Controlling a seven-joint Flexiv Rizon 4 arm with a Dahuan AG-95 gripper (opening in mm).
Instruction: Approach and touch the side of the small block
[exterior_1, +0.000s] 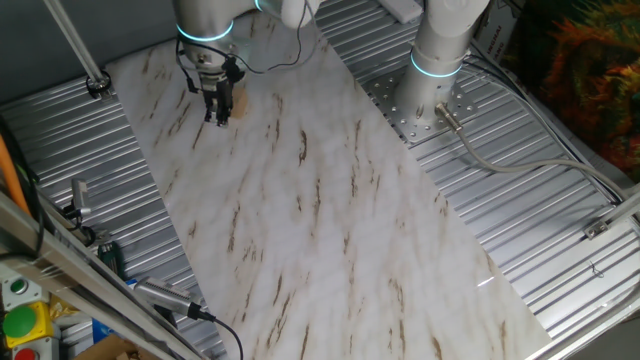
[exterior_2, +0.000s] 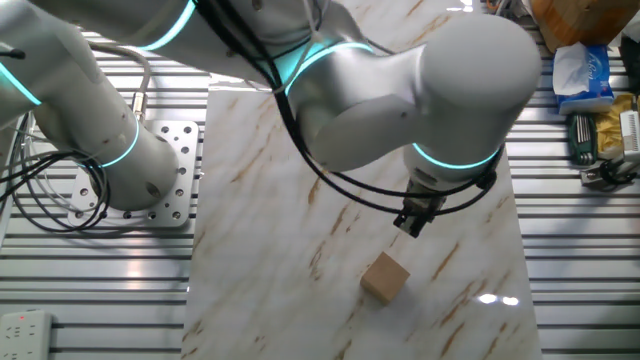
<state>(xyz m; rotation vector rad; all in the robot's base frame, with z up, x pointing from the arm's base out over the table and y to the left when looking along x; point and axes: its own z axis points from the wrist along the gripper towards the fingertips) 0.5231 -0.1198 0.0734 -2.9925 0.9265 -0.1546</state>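
So the arm (exterior_2: 400, 90) reaches out from its base (exterior_1: 435, 60) on the perforated mounting plate (exterior_2: 165, 150), folds over the marble-patterned surface (exterior_1: 330, 230), and ends with the wrist pointing pretty much straight down near the far corner of the slab. The glowing cyan rings (exterior_1: 205, 32) on the joints are easy to spot in both views. The claw (exterior_1: 219, 112) hangs low over the marble with the fingers pointing down; in one fixed view the dark fingers (exterior_1: 213, 106) look close together, a narrow gap at most, and there's nothing between them. The small block (exterior_2: 385, 277) — a plain tan wooden cube — sits on the marble right by the claw tip. In one fixed view it peeks out just beside the fingers and looks like it's touching or nearly touching them, but in the other fixed view the claw (exterior_2: 412, 222) seems to sit a bit above and behind the block with a sliver of marble showing between — so I honestly can't tell if there's real contact. A black cable (exterior_2: 330, 180) loops along the arm down to the wrist.
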